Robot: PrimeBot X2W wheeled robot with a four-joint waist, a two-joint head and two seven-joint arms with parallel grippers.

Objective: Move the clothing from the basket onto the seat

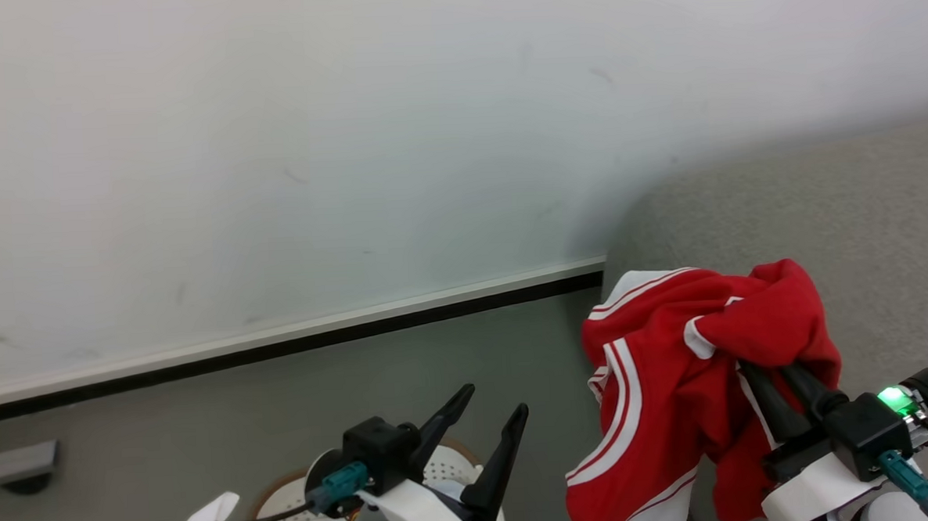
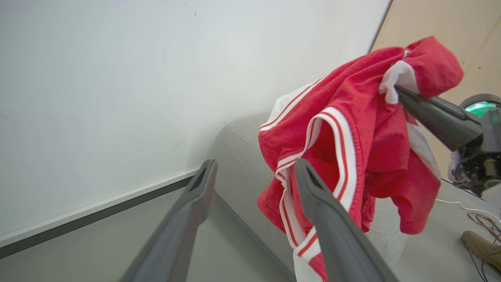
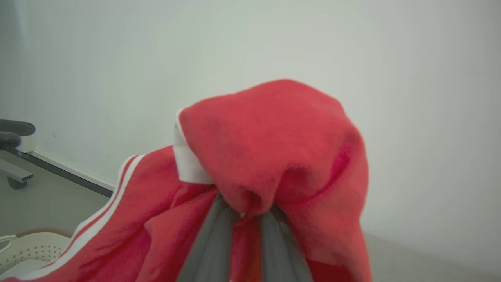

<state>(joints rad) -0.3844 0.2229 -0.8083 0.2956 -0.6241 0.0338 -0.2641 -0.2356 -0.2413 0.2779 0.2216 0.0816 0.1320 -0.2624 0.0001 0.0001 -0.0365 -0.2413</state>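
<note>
The red clothing (image 1: 656, 362) with white stripes hangs in the air from my right gripper (image 1: 770, 371), which is shut on a bunched fold of it. It dangles in front of the grey seat (image 1: 822, 221), off the cushion. From the right wrist, the clothing (image 3: 274, 137) drapes over both fingers (image 3: 211, 243). My left gripper (image 1: 495, 398) stands open and holds nothing, above the cream perforated basket (image 1: 451, 468). From the left wrist, the clothing (image 2: 352, 129) hangs just beyond my open left gripper (image 2: 255, 164), with the seat (image 2: 242, 156) behind it and the right gripper (image 2: 403, 92) pinching its top.
A white wall (image 1: 349, 140) with a dark baseboard (image 1: 319, 341) runs behind, above grey floor (image 1: 205, 428). A chair foot (image 1: 11, 468) sits at far left. A brown shoe (image 2: 481, 244) and loose cables (image 2: 483, 221) lie on the floor right of the seat.
</note>
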